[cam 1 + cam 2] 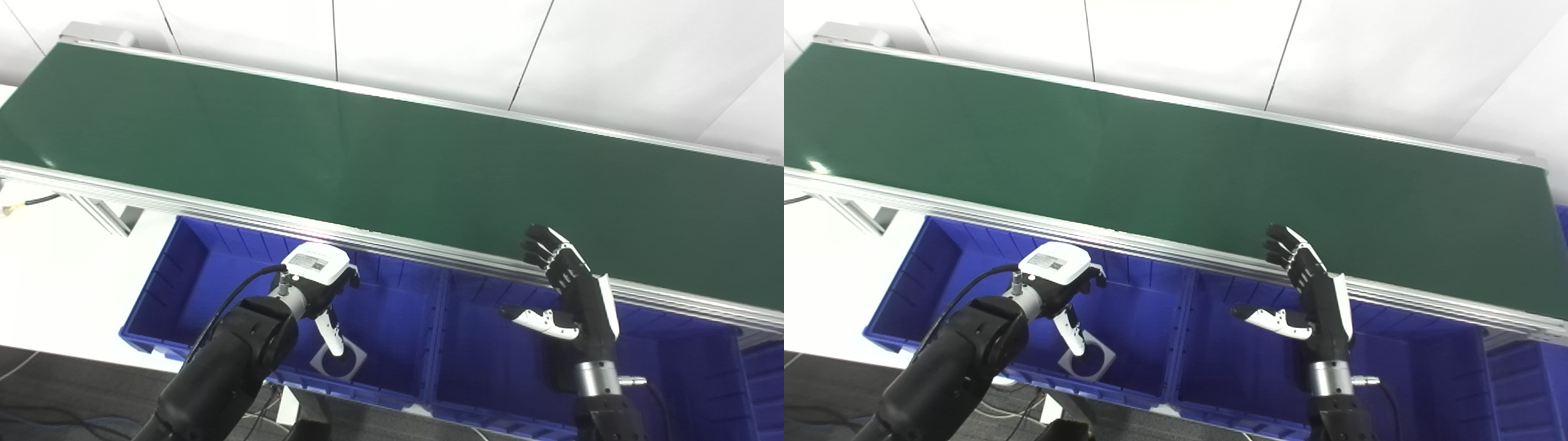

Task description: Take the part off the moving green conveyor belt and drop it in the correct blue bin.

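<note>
The green conveyor belt [367, 159] runs from upper left to lower right and carries no part that I can see. A flat grey square part with a round hole [358, 359] lies on the floor of the left blue bin [184, 275]. My left hand [315, 275] hangs over that bin just above the part, thumb pointing down, holding nothing. My right hand [569, 288] is open and upright, fingers spread, over the middle blue bin [484, 361] close to the belt's front rail.
The belt's aluminium front rail [429, 248] runs just behind both hands. A third blue bin [762, 380] shows at the far right edge. A white table surface [61, 275] lies left of the bins, and a cable [30, 201] runs under the belt's left end.
</note>
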`<action>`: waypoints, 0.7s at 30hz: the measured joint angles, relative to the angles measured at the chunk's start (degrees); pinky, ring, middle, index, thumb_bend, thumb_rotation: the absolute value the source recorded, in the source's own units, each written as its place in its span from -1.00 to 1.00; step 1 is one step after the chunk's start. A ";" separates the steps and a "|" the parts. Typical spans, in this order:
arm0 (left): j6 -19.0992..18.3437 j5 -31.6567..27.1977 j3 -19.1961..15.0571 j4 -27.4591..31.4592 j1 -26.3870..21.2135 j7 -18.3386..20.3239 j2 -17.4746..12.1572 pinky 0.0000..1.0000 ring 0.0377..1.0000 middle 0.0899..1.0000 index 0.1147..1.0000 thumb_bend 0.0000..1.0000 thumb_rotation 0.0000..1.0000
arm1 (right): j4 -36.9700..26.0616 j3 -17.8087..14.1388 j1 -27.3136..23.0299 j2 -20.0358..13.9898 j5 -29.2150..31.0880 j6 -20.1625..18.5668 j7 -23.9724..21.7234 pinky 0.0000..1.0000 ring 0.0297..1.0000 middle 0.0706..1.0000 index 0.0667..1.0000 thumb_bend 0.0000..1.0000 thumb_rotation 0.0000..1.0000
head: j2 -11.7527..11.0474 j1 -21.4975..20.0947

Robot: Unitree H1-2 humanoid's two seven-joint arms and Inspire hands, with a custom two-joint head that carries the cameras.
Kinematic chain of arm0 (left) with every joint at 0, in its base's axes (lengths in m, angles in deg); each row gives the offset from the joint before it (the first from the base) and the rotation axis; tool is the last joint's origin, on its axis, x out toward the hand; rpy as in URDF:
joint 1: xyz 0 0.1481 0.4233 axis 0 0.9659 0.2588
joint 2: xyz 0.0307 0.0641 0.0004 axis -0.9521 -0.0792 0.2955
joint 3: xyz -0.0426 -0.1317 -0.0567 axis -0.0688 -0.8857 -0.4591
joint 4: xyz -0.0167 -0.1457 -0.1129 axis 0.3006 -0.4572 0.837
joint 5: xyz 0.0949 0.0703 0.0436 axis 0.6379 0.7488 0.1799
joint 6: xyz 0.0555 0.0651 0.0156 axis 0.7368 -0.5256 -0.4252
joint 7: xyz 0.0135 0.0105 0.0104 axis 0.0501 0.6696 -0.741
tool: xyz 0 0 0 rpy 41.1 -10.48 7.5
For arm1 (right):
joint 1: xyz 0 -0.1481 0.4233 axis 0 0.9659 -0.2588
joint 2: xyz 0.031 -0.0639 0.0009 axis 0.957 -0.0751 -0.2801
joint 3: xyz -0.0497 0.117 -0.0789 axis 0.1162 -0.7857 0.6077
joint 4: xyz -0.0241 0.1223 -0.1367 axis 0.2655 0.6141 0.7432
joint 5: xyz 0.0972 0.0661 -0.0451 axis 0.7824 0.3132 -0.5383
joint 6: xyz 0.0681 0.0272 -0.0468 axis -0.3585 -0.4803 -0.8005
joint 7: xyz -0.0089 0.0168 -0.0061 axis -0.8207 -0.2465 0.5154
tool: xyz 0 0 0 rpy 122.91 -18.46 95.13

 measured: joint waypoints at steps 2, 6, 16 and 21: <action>0.00 0.09 0.05 0.02 0.00 0.16 0.00 -0.19 0.08 0.21 0.46 1.00 -0.33 | 0.00 0.00 0.01 0.00 -0.02 0.00 0.04 0.51 0.57 0.64 0.59 1.00 -0.46 | 0.00 0.09; -0.02 0.06 -0.04 0.38 0.00 0.77 0.01 -0.23 0.04 0.13 0.46 1.00 -0.33 | 0.07 0.01 0.01 0.00 -0.12 0.00 0.05 0.51 0.58 0.64 0.59 1.00 -0.46 | -0.52 -0.43; -1.19 -18.39 -8.64 14.54 3.20 2.44 2.84 0.09 0.28 0.36 0.40 1.00 -0.38 | 0.80 0.41 0.37 0.12 -0.86 0.01 0.14 0.49 0.57 0.64 0.56 1.00 -0.44 | -3.16 -4.22; -0.29 -38.37 -13.56 12.57 5.57 2.16 4.93 0.33 0.41 0.41 0.42 1.00 -0.44 | 3.38 0.68 0.32 0.14 -1.75 0.03 0.27 0.49 0.55 0.62 0.57 1.00 -0.47 | -6.49 -7.55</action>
